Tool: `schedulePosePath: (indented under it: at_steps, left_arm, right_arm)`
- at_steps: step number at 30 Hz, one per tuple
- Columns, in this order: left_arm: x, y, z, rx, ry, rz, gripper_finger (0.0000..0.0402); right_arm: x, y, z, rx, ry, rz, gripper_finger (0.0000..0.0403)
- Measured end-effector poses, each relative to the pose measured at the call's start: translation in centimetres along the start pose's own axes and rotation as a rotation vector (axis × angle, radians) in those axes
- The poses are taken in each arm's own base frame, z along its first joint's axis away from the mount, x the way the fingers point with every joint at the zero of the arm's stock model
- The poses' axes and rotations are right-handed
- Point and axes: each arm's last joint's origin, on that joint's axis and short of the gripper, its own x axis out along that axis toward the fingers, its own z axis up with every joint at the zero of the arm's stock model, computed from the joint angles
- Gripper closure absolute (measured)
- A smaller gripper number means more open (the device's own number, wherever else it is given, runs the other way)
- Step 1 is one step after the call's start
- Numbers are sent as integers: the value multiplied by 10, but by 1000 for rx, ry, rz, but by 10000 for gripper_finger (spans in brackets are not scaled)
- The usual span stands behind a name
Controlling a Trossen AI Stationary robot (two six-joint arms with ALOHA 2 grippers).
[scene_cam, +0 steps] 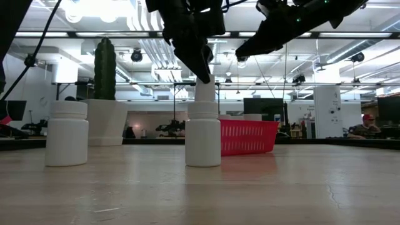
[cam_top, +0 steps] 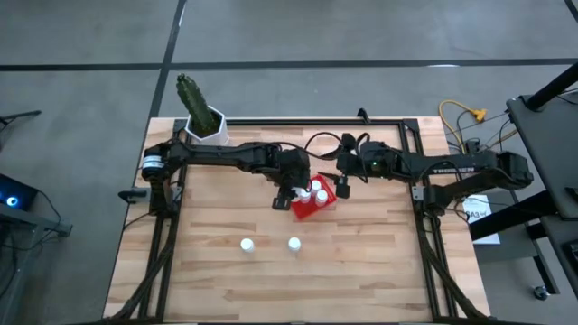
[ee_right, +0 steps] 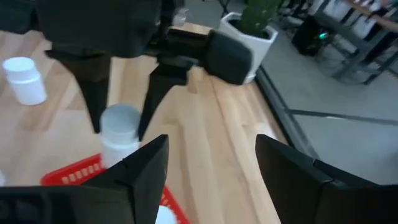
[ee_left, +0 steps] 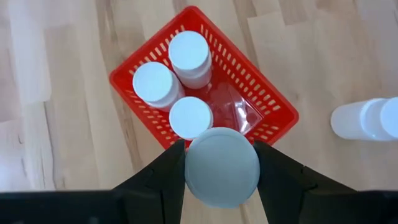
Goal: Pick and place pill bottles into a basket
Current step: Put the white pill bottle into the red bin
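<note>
left gripper [ee_left: 222,163]: clamped on a pill bottle [ee_left: 222,165] above the red basket [ee_left: 273,102] | right gripper [ee_right: 211,163]: jaws apart, empty, right of basket

Basket [cam_top: 312,206] centre of high view: left corner under left gripper [cam_top: 293,190], bottle count inside too small to tell. Low view: basket [scene_cam: 249,137] left part behind standing bottle [scene_cam: 203,139]; both arms cut off by top edge. Right wrist view: basket [ee_right: 74,175] cropped at bottom left (fingers in front).
</note>
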Motion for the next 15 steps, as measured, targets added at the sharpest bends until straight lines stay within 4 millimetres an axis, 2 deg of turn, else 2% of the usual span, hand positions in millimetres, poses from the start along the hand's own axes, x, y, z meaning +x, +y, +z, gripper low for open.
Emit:
schedulePosePath:
  at_steps: [15]
  left_arm:
    - [14,4,-8,-7,-44,14,259]
  right_arm:
    - [-12,-5,2,-18,13,-67,179]
